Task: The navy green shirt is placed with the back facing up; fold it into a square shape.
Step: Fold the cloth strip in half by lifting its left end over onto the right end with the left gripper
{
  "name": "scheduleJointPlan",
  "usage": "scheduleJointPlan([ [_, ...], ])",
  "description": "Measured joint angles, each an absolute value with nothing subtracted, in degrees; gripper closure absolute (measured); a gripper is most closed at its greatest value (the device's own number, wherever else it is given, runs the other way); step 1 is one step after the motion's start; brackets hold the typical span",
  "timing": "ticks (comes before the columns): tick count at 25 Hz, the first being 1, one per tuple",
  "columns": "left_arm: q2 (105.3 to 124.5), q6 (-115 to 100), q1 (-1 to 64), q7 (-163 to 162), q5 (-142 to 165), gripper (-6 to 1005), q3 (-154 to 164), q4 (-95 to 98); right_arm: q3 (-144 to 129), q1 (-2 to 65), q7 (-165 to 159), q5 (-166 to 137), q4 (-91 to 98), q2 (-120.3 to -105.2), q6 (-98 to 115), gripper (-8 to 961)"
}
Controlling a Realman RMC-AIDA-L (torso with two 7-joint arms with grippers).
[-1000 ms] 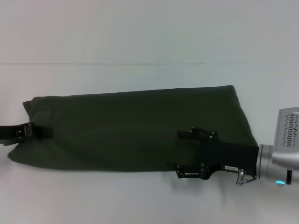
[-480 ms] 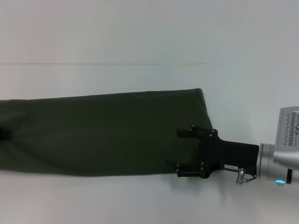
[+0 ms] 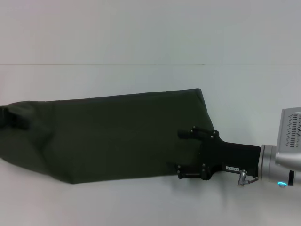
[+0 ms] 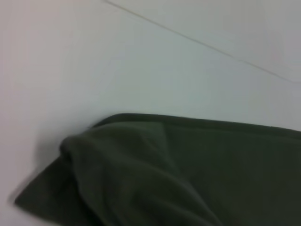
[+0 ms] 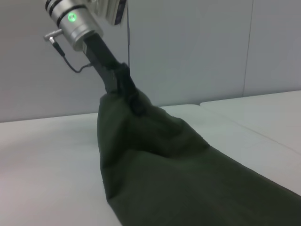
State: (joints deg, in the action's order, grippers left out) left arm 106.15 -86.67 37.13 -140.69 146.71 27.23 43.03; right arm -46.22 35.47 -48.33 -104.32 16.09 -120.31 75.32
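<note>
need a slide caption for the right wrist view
Left gripper lifts one end of the dark olive-green fabric shirt off the white table.

White table (image 3: pixel 141 37), matte, with one thin seam line running 9 to 3 o'clock across its far half. Navy green shirt (image 3: pixel 117 136) lies on it as a long folded band, centre toward 9 o'clock, its 9 o'clock end bunched.

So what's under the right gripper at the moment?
The right gripper lies over the navy green shirt, near its right end. Whatever lies beneath that fabric is covered; bare white table shows around it.
</note>
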Motion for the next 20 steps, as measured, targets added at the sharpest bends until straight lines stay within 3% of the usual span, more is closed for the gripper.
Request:
scheduleJointPlan([
  [6,108.38,-94.6,41.8,-145.5,143.1,798,27.0,46.1,-46.3,35.2,-48.1,-104.3,15.9,-120.31,74.9,20],
  [16,119.11,-85.2,49.4,-147.0,139.8,800,26.9,35.8,-46.1,34.7,-46.9,-104.3,15.3,-120.31,75.1,22],
  [20,121.54,-78.5,48.7,-144.7,133.7,800,26.7,30.1,-46.0,34.4,-46.9,-104.2,15.3,-120.32,75.3,23],
])
